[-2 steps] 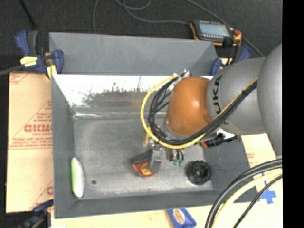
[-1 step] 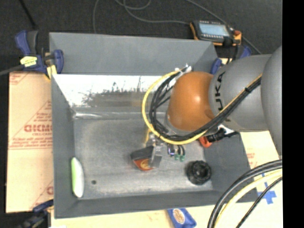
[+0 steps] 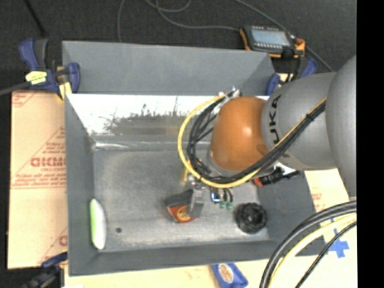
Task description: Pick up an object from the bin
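Observation:
My gripper (image 3: 195, 201) reaches down below the orange cover near the middle of the bin floor. Its grey finger stands right over a small red and orange object (image 3: 182, 212) with a dark grey top, which lies on the floor toward the front. Whether the fingers touch it I cannot tell. A black round knob-like piece (image 3: 250, 217) lies to the right of the gripper, near the front right corner. A small green bit (image 3: 224, 204) shows between the gripper and the black piece.
A pale green and white oblong object (image 3: 97, 223) lies along the left wall near the front left corner. The arm and its yellow and black cables cover the bin's right rear part.

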`<move>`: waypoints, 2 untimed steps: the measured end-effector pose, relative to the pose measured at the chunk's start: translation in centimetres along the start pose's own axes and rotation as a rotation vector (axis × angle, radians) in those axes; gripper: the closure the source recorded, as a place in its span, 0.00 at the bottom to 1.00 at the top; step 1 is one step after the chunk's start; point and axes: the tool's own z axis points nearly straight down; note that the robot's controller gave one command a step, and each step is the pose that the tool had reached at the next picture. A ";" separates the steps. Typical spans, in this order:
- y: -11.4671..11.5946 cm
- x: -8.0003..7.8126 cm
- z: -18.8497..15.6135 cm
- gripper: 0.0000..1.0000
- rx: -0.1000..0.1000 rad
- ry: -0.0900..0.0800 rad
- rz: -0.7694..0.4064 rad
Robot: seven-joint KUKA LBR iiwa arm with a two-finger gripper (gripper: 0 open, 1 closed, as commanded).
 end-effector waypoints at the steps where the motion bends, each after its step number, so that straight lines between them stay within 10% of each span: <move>1: 1.5 0.3 -4.4 1.00 0.002 0.009 -0.016; 2: 1.2 -1.6 -3.6 1.00 -0.003 -0.015 -0.064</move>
